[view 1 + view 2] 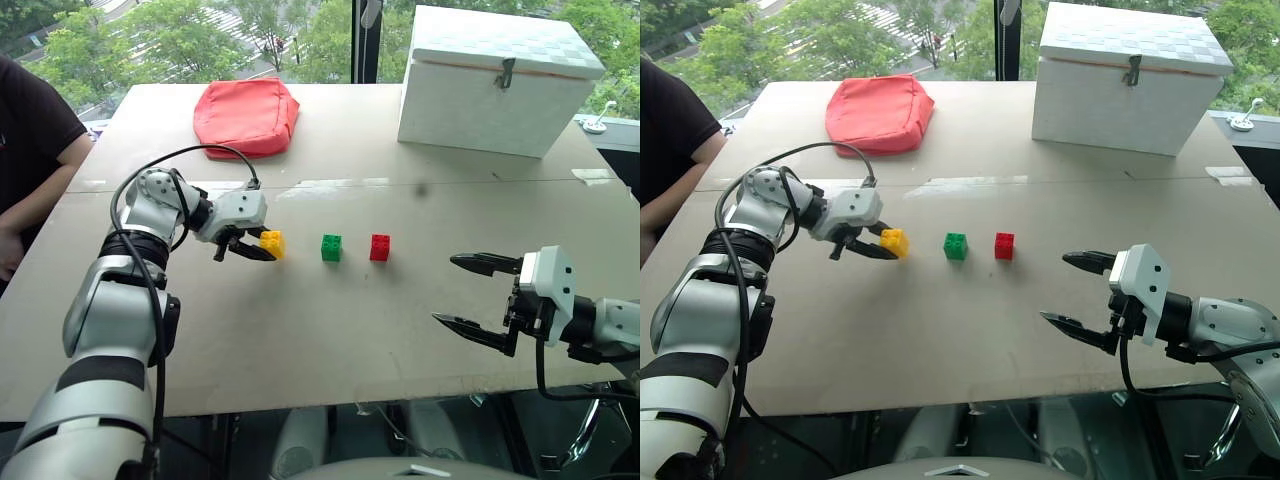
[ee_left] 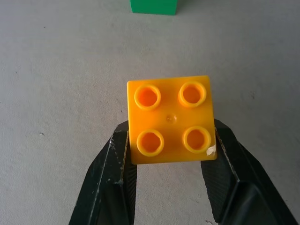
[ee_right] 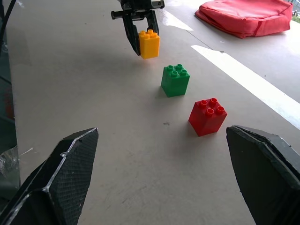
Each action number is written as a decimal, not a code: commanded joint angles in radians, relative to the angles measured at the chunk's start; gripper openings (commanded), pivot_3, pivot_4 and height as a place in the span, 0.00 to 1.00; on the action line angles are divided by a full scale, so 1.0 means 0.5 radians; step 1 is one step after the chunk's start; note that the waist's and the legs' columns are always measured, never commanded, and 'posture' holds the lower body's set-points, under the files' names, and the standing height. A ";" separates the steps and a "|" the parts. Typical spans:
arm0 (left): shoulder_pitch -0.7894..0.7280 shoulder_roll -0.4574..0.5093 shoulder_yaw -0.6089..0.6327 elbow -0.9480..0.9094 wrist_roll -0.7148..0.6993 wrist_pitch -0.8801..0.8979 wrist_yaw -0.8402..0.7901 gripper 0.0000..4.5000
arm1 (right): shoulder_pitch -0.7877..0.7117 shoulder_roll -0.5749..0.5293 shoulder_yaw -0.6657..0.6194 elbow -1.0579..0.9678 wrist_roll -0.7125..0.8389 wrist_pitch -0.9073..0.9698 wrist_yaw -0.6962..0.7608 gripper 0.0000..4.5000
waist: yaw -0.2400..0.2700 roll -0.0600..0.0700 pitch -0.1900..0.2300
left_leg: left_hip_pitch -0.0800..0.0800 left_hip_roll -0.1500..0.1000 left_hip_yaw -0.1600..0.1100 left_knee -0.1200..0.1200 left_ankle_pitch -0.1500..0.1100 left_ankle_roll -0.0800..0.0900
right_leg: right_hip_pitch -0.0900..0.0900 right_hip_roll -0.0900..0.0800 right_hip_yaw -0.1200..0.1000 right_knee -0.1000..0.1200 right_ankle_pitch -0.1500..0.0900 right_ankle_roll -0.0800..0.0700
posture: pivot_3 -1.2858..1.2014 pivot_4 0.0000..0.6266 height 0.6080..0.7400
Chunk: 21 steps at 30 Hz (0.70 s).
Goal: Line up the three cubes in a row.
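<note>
Item: yellow cube (image 2: 170, 119), studded plastic brick, pinched at its two smooth side faces by my left gripper (image 1: 249, 247), jaws closed on it, at the left end of the row on the table (image 1: 330, 340). Judged light, rigid, slick-walled; a low, square grip on flat sides suits it. Green cube (image 1: 331, 247) and red cube (image 1: 380, 247) stand apart beside it. My right gripper (image 1: 478, 295) hangs wide open, empty.
</note>
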 commanded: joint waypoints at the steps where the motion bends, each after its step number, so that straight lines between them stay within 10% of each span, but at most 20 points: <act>1: -0.065 0.018 0.009 0.021 0.040 -0.058 0.010 0.29 | -0.032 -0.003 -0.040 -0.028 0.032 -0.036 0.014 1.00 | 0.000 0.000 0.000 | 0.000 0.000 0.000 0.000 0.000 0.000 | 0.000 0.000 0.000 0.000 0.000 0.000 | 0.52 0.24 1.00; 15: -0.113 -0.066 0.019 0.121 0.160 -0.099 0.196 0.29 | -0.005 -0.021 -0.074 -0.075 0.072 0.000 -0.013 1.00 | 0.001 0.000 0.000 | 0.000 0.000 0.000 0.000 0.000 0.000 | 0.000 0.000 0.000 0.000 0.000 0.000 | 0.52 0.24 1.00; 16: -0.113 -0.070 0.021 0.122 0.162 -0.099 0.199 0.51 | 0.003 -0.023 -0.079 -0.078 0.072 0.001 -0.013 1.00 | 0.001 0.000 0.000 | 0.000 0.000 0.000 0.000 0.000 0.000 | 0.000 0.000 0.000 0.000 0.000 0.000 | 0.52 0.24 1.00; 21: -0.072 0.009 0.101 0.074 0.081 -0.050 0.087 0.84 | 0.056 -0.018 -0.116 -0.100 0.086 0.002 -0.018 1.00 | -0.002 0.000 0.000 | 0.000 0.000 0.000 0.000 0.000 0.000 | 0.000 0.000 0.000 0.000 0.000 0.000 | 0.52 0.24 1.00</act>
